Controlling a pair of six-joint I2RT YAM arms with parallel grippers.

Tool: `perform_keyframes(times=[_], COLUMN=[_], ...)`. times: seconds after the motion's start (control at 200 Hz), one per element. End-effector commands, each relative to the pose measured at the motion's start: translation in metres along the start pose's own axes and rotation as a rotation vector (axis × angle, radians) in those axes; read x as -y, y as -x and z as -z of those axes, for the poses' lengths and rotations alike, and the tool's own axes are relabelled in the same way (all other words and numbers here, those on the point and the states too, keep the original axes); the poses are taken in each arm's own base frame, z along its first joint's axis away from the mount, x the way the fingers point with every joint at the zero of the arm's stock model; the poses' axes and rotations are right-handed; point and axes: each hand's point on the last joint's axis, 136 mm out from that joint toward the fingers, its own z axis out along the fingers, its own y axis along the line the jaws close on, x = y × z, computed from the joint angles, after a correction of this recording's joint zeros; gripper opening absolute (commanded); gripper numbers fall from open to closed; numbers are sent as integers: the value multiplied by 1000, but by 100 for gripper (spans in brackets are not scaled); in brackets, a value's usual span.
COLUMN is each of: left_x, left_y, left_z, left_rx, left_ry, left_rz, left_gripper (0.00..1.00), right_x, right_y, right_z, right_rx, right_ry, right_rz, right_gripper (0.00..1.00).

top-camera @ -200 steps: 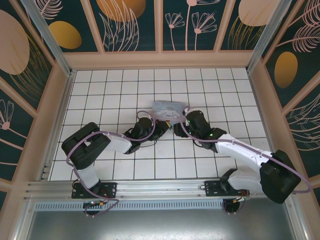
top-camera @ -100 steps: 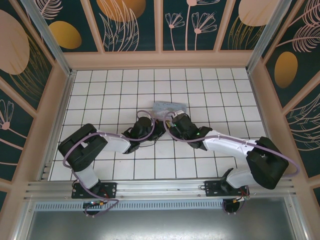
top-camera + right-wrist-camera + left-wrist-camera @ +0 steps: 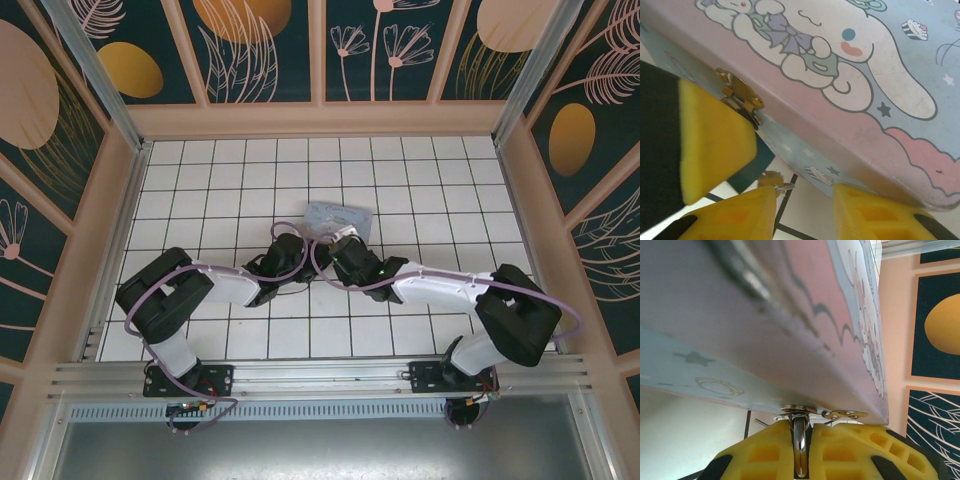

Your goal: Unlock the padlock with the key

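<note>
In the left wrist view my left gripper [image 3: 802, 450] is shut on the padlock's silvery shackle [image 3: 800, 437], which hangs from the hasp of the pastel tin box [image 3: 790, 315]. The right wrist view shows a strip of the padlock's teal body [image 3: 747, 171] under a left-gripper finger [image 3: 715, 140]. The small brassy key [image 3: 771, 179] with its wire ring pokes out beside it and touches the inner edge of one right finger [image 3: 735, 215]. My right gripper [image 3: 805, 212] is part open, with a small gap between its fingers. From above, both grippers [image 3: 316, 254] [image 3: 336, 248] meet at the box's front.
The cartoon tin box [image 3: 338, 216] sits mid-floor on the white tiles just behind both grippers. Its brass hasp [image 3: 740, 95] faces the arms. Wooden walls [image 3: 320, 120] ring the tiled floor, with free tiles to either side of the box.
The right arm has swung left and in toward the left gripper at the box's front, and its jaws have narrowed. The left arm has kept its grip and place.
</note>
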Motion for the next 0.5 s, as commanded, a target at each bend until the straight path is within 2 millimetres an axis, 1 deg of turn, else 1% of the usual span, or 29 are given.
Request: perform_keyframes(times=[0.0,0.12,0.185,0.29,0.375,0.435,0.495], left_x=[54,54,54,55,57,57,58], left_y=[2,1,1,0,1,2,2], left_z=[9,8,8,7,7,7,7], left_rx=[-6,-10,-12,-18,-18,-17,-17], left_ry=[-159,-157,-156,-156,-158,-159,-156], left_rz=[-36,-37,-39,-40,-42,-43,-47], left_gripper=[0,0,0,0,0,0,0], right_x=[13,18,20,18,15,15,16], right_y=[-1,4,8,12,16,17,14], right_z=[-2,11,21,38,48,51,49], right_rx=[11,61,94,156,206,222,220], right_ry=[-81,-75,-56,-25,4,-1,-21], right_rz=[8,-19,-35,-14,-20,-18,-4], right_gripper=[36,38,40,44,45,45,45])
